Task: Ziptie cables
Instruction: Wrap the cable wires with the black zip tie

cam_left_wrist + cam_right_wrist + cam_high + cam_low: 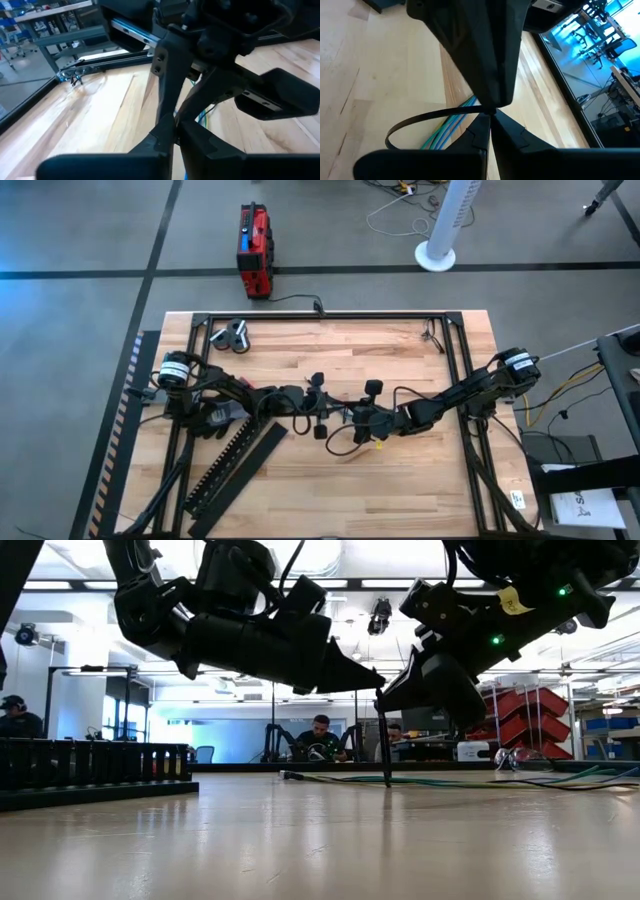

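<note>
The cables (451, 127), thin blue and green wires, lie side by side on the wooden table and also show in the low view as cables (480, 780). A black zip tie (415, 122) loops around them. In the low view the zip tie (386, 745) stands as a thin upright strip reaching down to the table. My left gripper (330, 418) and my right gripper (350, 422) meet tip to tip at mid-table just above the cables, both shut on the zip tie. My left gripper comes down slanting from the table's left, its shut fingertips (490, 102) on the zip tie right where the other gripper has it. Which part of the tie it has cannot be told, since the two grippers crowd the spot. My right gripper pinches the zip tie (479, 111) between its two fingertips, at the top of the loop, slanting down from the table's right. The loop curves away below the fingers and wraps under the cables, which rest on the table.
A black comb-toothed duct and its flat lid (240, 465) lie near the left front, seen as the duct (90, 770) in the low view. A metal part (232, 335) sits at the far left. A black frame (320, 314) edges the table. A red box (254, 250) stands beyond it.
</note>
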Robot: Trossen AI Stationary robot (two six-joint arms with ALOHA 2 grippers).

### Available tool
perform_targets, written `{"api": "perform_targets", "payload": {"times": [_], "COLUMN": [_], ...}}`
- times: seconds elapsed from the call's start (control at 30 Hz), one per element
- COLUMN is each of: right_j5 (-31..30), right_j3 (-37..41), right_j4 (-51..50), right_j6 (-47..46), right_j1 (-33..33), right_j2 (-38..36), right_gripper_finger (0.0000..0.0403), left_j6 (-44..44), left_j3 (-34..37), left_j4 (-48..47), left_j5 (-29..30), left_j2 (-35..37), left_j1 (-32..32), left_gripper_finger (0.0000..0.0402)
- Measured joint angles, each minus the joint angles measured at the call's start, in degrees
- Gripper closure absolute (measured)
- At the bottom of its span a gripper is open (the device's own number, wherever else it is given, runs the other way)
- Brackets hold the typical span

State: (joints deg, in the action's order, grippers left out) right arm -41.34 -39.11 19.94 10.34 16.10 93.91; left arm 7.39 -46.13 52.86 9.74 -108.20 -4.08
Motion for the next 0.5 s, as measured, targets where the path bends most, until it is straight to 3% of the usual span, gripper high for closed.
{"api": "perform_targets", "payload": {"times": [0.27,0.5], "right_j5": [0.00,1.36], "right_j3": [0.00,0.00], "right_j4": [-0.16,-4.76], "right_j6": [3.89,2.99], "right_j1": [0.13,0.13], "right_j2": [-0.08,-2.03], "right_gripper_finger": [0.0400,0.0332], "left_j6": [-0.62,-1.06], "left_j3": [0.02,0.07], "left_j4": [0.00,0.00], "left_j5": [0.30,0.33], "left_j2": [-0.02,-0.01], "left_j1": [0.00,0.02], "left_gripper_finger": [0.0401,0.0402]}}
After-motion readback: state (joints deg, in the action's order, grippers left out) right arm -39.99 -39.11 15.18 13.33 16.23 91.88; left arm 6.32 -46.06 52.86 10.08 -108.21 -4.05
